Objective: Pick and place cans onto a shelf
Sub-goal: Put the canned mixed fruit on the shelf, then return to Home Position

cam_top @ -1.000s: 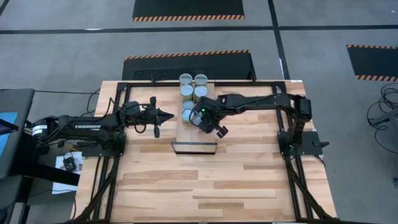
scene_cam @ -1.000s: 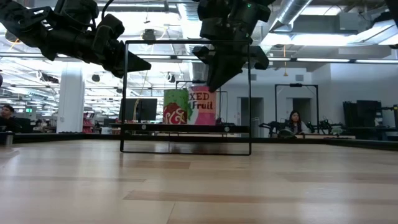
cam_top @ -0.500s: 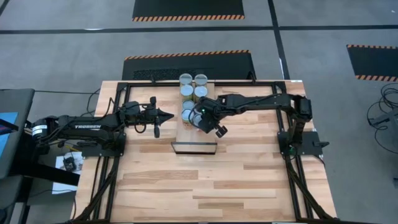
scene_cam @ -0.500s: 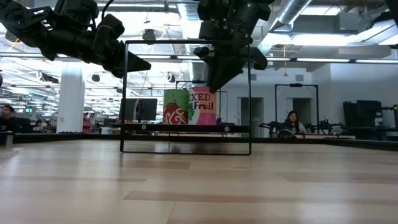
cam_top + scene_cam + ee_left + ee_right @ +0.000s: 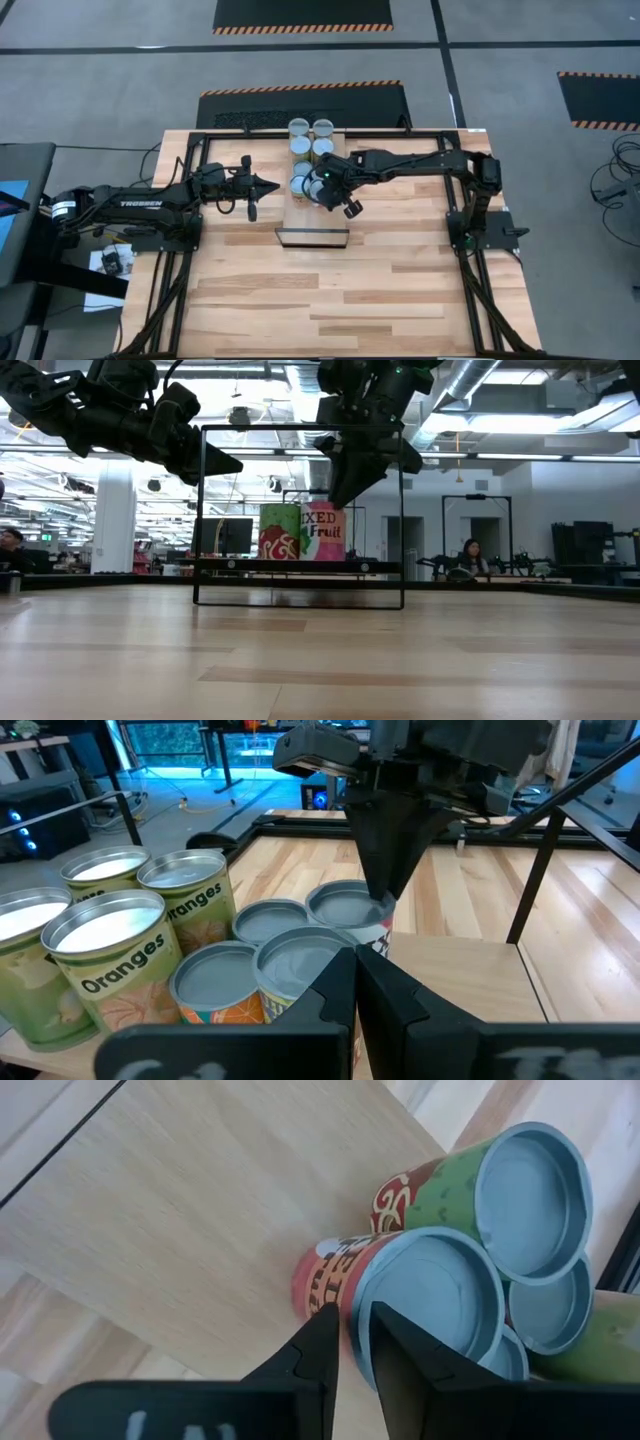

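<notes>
The bare front half of the shelf (image 5: pixel 313 228), a narrow light-wood board with a dark front edge, is held above the wooden tabletop (image 5: pixel 380 290) by a black frame, with its long axis running front to back. Behind that bare stretch the cans (image 5: pixel 311 152) stand upright in two files along the board, axes vertical and silver tops facing up. The front pair is a green-and-red can (image 5: pixel 279 532) on the left and a red-orange can marked "Fruit" (image 5: pixel 325 532) beside it, the two touching. The right gripper (image 5: pixel 322 188) hangs directly over the red-orange can's top (image 5: pixel 428 1306); its fingers point down, stand slightly apart astride the near rim and clasp nothing. Farther back, taller yellow-green cans labelled "Oranges" (image 5: pixel 110 965) close the rows. The left gripper (image 5: pixel 272 184) hovers above the tabletop just beside the shelf's left edge, pointing toward the cans, fingers pressed together and empty. Beyond the table a seated person (image 5: pixel 471 557) shows in the room.
</notes>
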### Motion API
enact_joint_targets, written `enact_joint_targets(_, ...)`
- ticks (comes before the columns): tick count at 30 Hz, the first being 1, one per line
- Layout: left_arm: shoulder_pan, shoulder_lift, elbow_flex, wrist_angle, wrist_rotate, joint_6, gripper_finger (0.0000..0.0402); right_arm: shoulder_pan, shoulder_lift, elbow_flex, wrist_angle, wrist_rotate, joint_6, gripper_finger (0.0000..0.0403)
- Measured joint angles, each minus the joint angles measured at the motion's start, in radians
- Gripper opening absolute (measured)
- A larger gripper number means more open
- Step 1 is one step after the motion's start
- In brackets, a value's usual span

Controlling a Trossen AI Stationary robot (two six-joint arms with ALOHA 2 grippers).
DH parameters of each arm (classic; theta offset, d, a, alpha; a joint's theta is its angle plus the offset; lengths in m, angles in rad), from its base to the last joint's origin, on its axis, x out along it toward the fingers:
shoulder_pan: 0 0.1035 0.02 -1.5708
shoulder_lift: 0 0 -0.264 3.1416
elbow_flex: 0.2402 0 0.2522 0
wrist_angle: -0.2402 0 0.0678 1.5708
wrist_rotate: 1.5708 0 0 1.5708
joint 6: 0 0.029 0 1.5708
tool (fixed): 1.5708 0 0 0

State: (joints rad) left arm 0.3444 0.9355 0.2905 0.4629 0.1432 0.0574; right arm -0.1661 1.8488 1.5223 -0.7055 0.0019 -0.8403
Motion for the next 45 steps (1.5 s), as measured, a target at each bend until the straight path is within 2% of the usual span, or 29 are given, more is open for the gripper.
enact_joint_targets(11, 0.000, 0.000, 0.000, 0.000, 0.000, -0.001, 0.0002, 0.002, -0.017, 0.000, -0.017, 0.001, 0.029, 0.0162)
enact_joint_targets(14, 0.000, 0.000, 0.000, 0.000, 0.000, 0.000, 0.0002, 0.006, -0.062, 0.000, -0.025, 0.045, 0.055, 0.0174)
enact_joint_targets(18, 0.000, 0.000, 0.000, -0.002, 0.000, 0.005, 0.0002, 0.021, -0.149, 0.000, -0.070, 0.109, 0.109, 0.0165)
enact_joint_targets(22, 0.000, 0.000, 0.000, -0.004, 0.000, 0.021, 0.0002, 0.006, -0.273, -0.034, -0.085, 0.093, 0.209, 0.0114)
enact_joint_targets(26, 0.000, 0.000, 0.000, -0.003, 0.027, 0.024, 0.0002, -0.047, -0.418, -0.194, 0.003, 0.051, 0.257, 0.0029)
enact_joint_targets(28, 0.000, 0.000, 0.000, -0.001, 0.029, 0.025, 0.0002, -0.076, -0.491, -0.303, 0.100, 0.034, 0.281, 0.0012)
enact_joint_targets(34, 0.000, 0.000, 0.000, 0.025, 0.053, 0.020, 0.0002, -0.161, -0.692, -0.628, 0.440, -0.031, 0.374, 0.0023)
enact_joint_targets(39, 0.000, -0.002, 0.000, 0.020, 0.094, 0.011, 0.0002, -0.208, -0.817, -0.810, 0.639, -0.123, 0.456, 0.0006)
enact_joint_targets(45, 0.000, -0.081, -0.001, -0.033, 0.131, 0.017, 0.0002, -0.273, -0.907, -1.007, 0.921, -0.190, 0.547, 0.0016)
